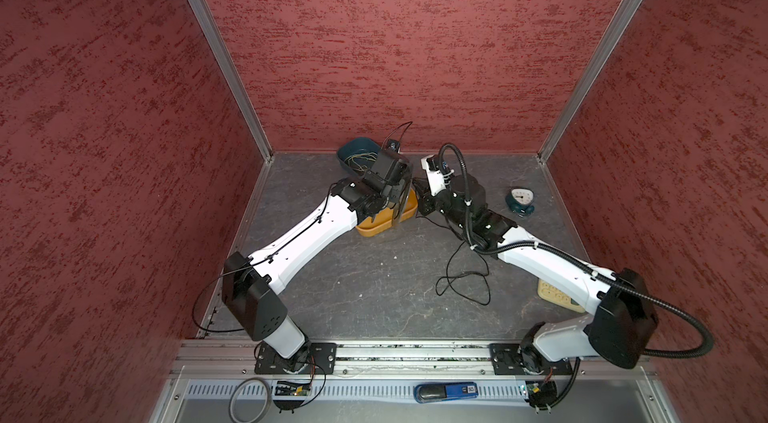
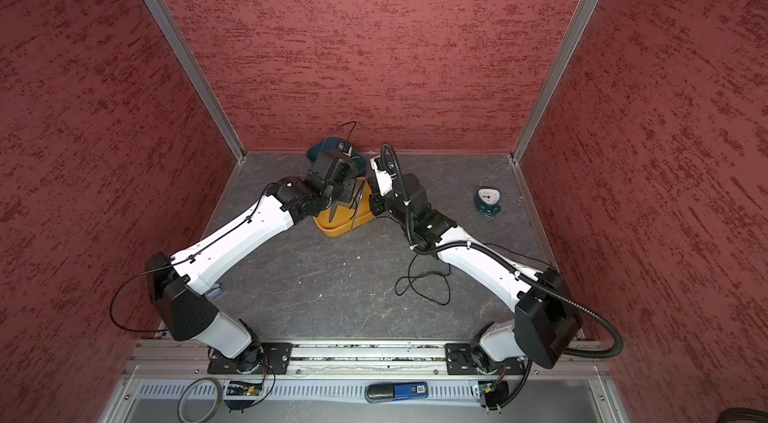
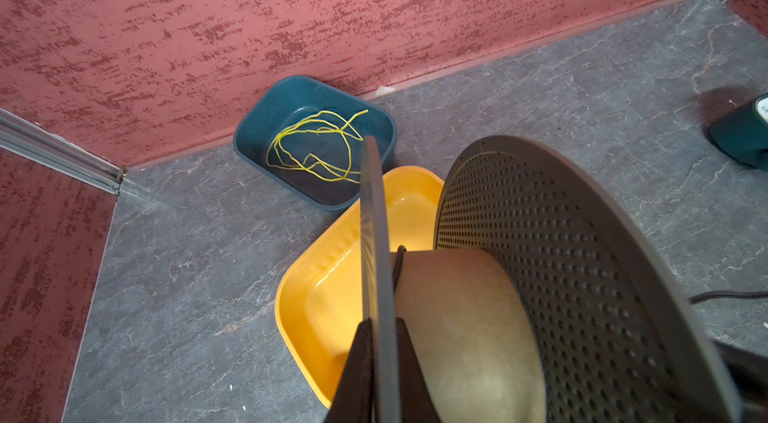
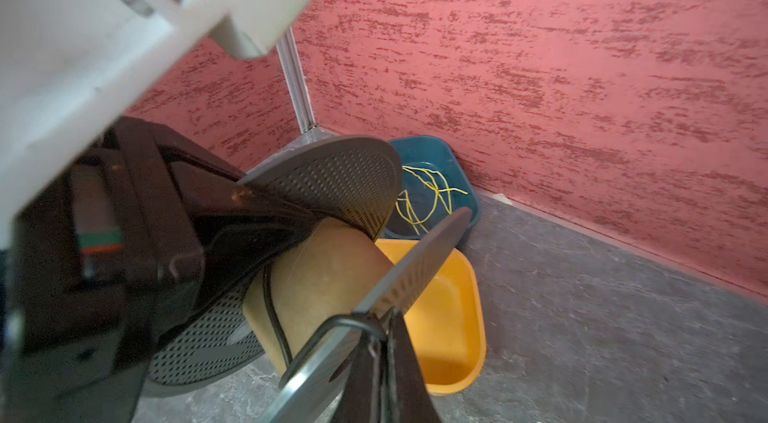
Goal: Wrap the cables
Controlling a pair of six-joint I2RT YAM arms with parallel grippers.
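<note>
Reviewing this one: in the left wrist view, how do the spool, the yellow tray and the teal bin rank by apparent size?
1. spool: fills the most of the picture, but it is nearest the camera, so its true rank is unsure.
2. yellow tray, partly hidden behind the spool.
3. teal bin, farthest back.

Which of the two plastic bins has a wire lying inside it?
The dark blue bin: a thin yellow wire lies loose on its bottom. The yellow bin beside it shows no wire in the part that can be seen.
</note>
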